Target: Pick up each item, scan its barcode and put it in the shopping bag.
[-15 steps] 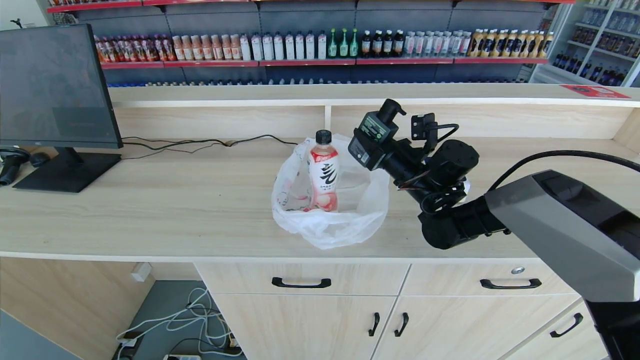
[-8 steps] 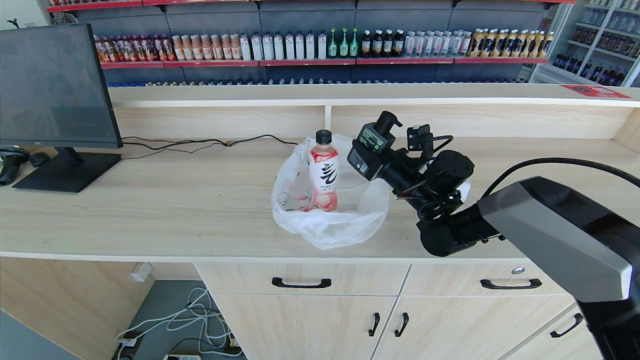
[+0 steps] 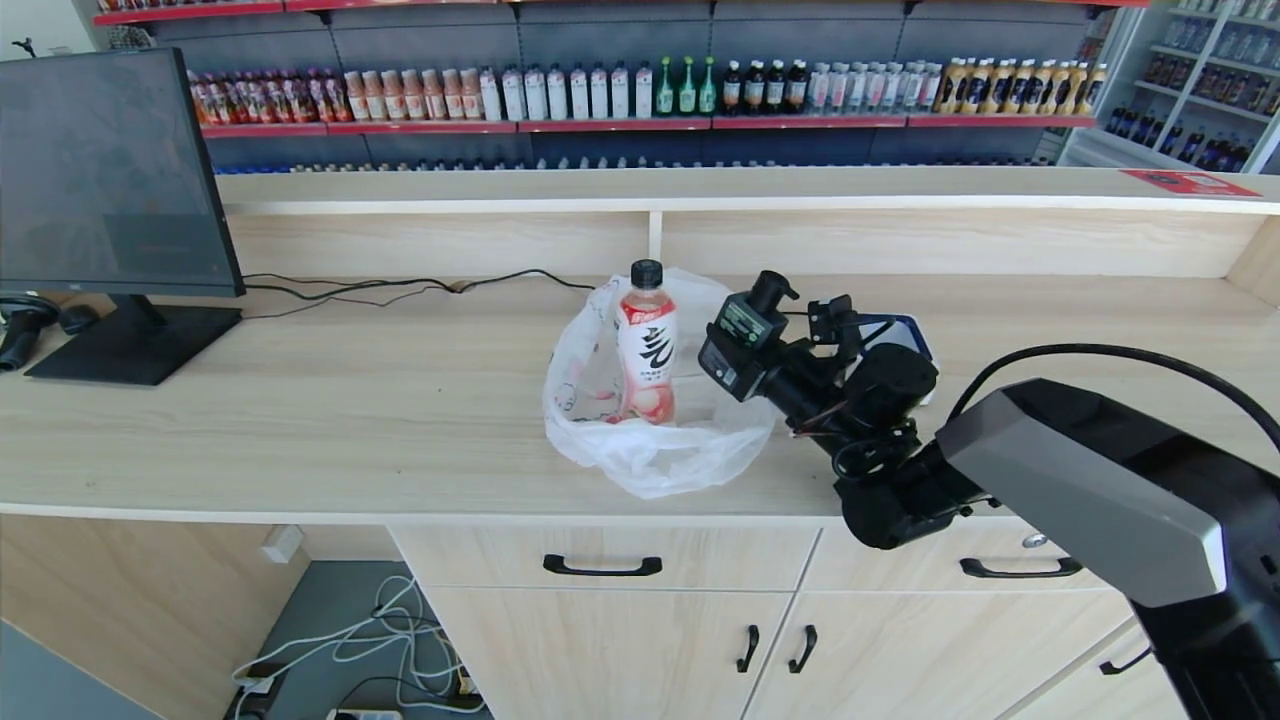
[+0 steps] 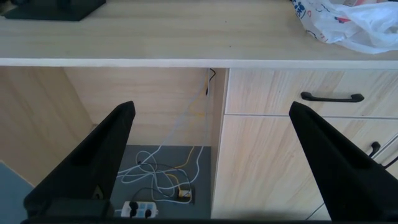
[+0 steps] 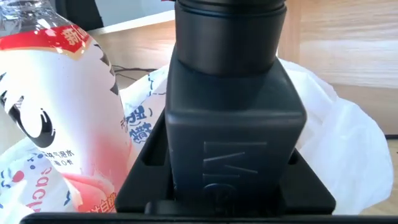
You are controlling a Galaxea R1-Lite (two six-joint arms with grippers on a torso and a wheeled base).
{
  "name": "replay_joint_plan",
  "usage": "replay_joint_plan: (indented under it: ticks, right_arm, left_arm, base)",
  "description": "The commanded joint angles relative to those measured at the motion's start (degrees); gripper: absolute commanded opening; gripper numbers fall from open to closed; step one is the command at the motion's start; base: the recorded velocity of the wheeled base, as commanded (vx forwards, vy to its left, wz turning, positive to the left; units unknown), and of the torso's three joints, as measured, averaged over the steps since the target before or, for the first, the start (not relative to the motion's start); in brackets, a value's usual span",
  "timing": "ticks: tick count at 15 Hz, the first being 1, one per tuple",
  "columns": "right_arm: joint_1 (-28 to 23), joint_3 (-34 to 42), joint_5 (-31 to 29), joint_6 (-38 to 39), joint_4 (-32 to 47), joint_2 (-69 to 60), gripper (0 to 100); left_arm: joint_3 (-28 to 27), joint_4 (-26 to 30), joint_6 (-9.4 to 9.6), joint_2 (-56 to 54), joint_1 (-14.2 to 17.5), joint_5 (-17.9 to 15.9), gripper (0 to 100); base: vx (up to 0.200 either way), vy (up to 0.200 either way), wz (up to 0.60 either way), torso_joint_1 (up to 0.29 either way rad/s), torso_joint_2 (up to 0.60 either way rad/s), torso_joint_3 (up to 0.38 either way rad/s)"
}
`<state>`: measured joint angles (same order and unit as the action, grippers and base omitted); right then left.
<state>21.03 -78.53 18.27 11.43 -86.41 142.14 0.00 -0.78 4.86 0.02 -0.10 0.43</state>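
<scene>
Blue-rimmed item (image 3: pixel 920 335) mostly behind the right arm (image 3: pixel 1080 470) — bottle (image 5: pixel 62 112) cap, scanner (image 5: pixel 233 143) top beyond the right wrist view's edge.

Bright, even light from overhead falls on the pale counter (image 3: pixel 350 420). Shadows are soft and short, with a faint one under the shopping bag (image 3: pixel 660 455) just beside the right hand (image 3: pixel 765 358). The dark bottle (image 5: pixel 230 124) clamped in that hand has a dull sheen in the right wrist view, and the drink bottle (image 5: pixel 62 112) next to it catches small highlights. The left hand (image 4: pixel 211 155) spreads its fingers (image 4: pixel 93 162) wide, near-black silhouettes against the lit cabinet front (image 4: pixel 280 155). In the head view, straight edges bow far out to either side of the right hand.
</scene>
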Motion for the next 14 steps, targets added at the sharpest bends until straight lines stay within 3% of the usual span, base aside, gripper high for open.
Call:
replay_joint_plan:
  ticks: [1,11,14]
  right_arm:
    - [-0.20,-0.04,0.10,-0.01,0.10,0.94,0]
    - [-0.73,0.13,1.41,-3.09,1.77,1.56,0]
    - [-0.99,0.13,5.19,-8.80,1.68,1.30,0]
  left_arm:
    - [0.00,-0.01,0.06,-0.02,0.01,0.01,100]
    - [0.00,-0.10,0.15,-0.02,0.01,0.01,100]
    - [0.00,-0.01,0.23,-0.02,0.01,0.01,100]
  base:
    - [0.000,0.000,0.00,0.000,0.00,0.000]
    - [0.000,0.000,0.00,0.000,0.00,0.000]
    - [0.000,0.000,0.00,0.000,0.00,0.000]
